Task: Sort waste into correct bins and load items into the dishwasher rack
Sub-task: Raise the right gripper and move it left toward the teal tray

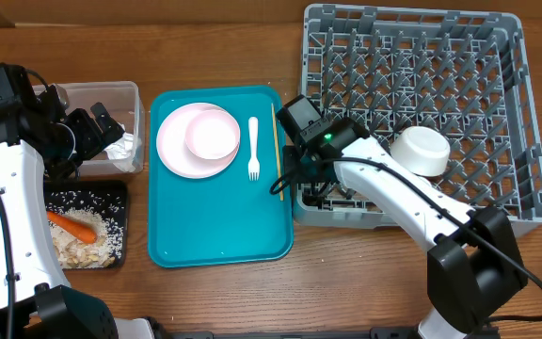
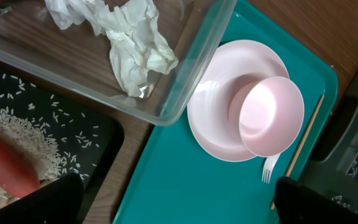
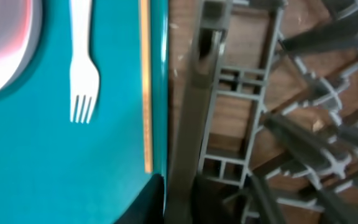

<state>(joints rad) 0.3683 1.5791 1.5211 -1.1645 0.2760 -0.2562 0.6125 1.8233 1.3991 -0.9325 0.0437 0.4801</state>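
Wood table, teal tray; left gripper gapes wide, empty, at tub just left of tray; right gripper at tray's right edge beside rack, finger spread unclear; fork, chopstick on tray.

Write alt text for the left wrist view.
A small pale pink bowl sits on a round white plate on a flat teal tray, with a white plastic fork and a thin tan chopstick beside them. Nearby, a clear plastic tub holds crumpled white tissue, and a shallow black tray holds rice grains and an orange carrot.
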